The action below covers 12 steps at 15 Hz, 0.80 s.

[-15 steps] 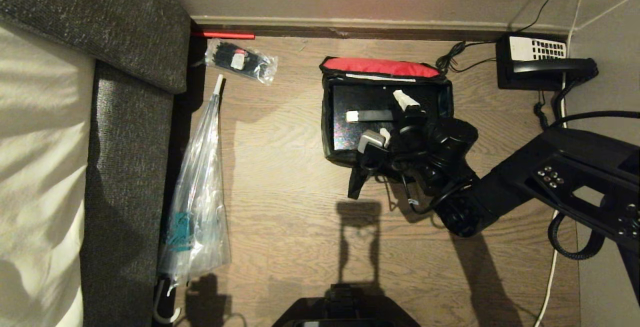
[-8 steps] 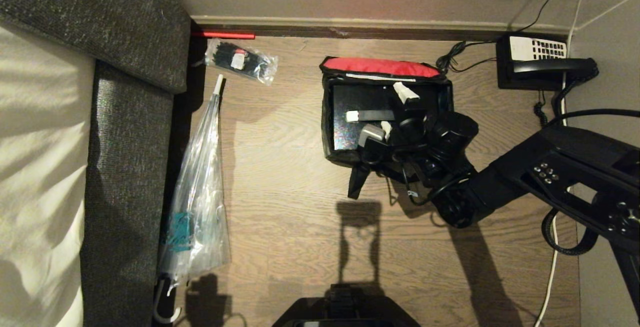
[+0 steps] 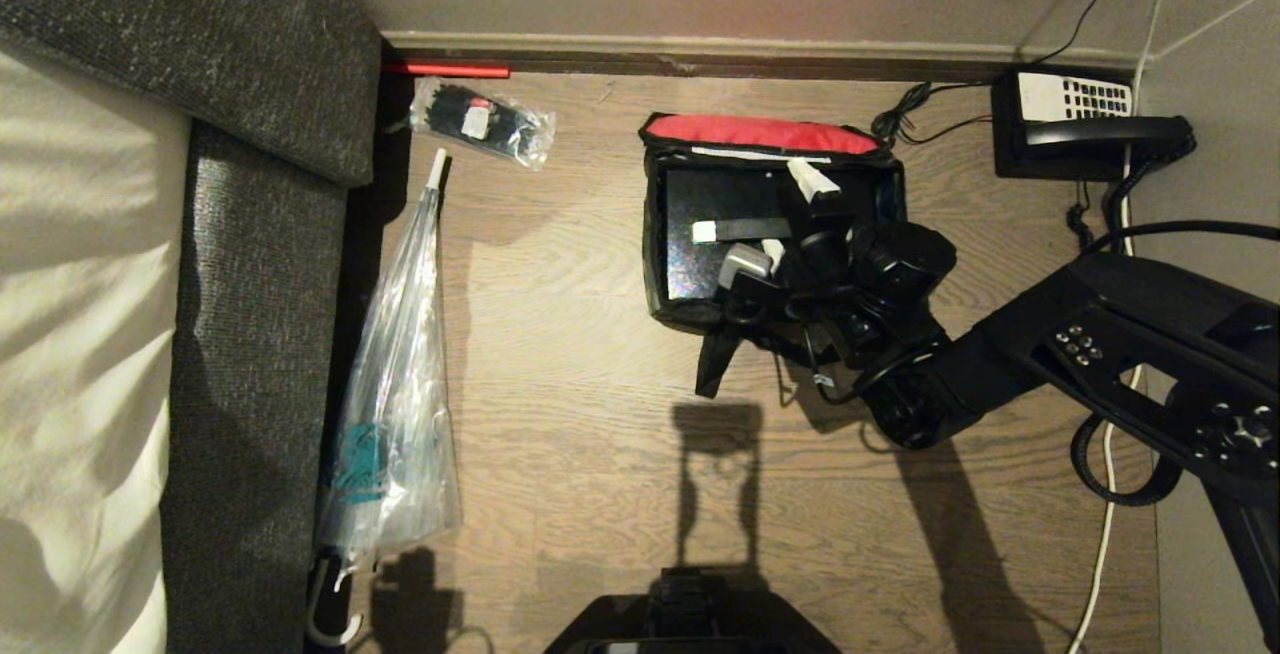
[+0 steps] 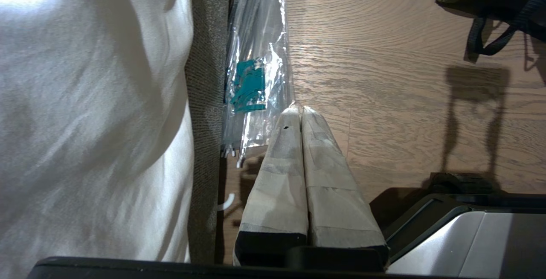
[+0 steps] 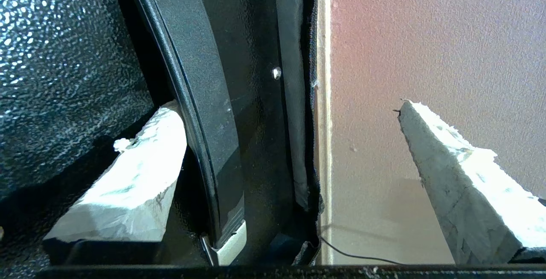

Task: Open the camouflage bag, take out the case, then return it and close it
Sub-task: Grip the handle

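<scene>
Black arm (image 3: 1090, 344), coiled cable, white-taped fingers (image 5: 128, 193)

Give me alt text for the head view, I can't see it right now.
The right gripper reaches, fingers open, into the open camouflage bag on the wood floor, at the strap of the black case inside. A phone sits in the far right corner; a clear umbrella lies beside a sofa on the left.

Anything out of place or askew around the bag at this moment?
Nothing stands out. The camouflage bag sits open with the case lying flat inside; the right gripper is open at its strap handle.
</scene>
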Available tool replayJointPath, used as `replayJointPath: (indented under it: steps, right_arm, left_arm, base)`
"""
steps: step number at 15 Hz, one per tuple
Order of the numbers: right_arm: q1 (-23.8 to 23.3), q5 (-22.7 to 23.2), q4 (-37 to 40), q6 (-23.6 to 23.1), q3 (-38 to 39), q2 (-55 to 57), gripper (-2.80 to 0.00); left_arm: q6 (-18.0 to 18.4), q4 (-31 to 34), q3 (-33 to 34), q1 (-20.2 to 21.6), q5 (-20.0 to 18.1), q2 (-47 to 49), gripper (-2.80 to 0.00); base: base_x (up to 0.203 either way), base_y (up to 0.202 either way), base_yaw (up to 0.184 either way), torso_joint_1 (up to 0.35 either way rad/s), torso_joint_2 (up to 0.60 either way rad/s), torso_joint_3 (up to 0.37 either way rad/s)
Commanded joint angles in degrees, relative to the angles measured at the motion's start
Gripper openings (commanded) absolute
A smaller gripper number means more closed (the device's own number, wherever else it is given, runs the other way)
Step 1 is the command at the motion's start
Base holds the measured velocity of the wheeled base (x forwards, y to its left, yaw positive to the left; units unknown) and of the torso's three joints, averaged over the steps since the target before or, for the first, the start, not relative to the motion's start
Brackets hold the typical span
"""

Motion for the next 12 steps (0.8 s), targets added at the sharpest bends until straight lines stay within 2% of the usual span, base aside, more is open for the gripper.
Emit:
replayJointPath:
  steps: [1, 12]
  right_arm:
    - [-0.1, -0.2, -0.3, -0.5, 0.2, -0.3, 0.00]
    - [0.0, -0.7, -0.2, -1.2, 1.0, -1.3, 0.00]
  left_arm:
    - [0.0, 0.0, 0.0, 0.0, 0.0, 0.0, -2.80]
    - [-0.1, 0.1, 0.0, 0.0, 0.0, 0.0, -2.80]
  base:
    - [0.000, 0.000, 0.000, 0.000, 0.00, 0.000]
    - [0.000, 0.000, 0.000, 0.000, 0.00, 0.000]
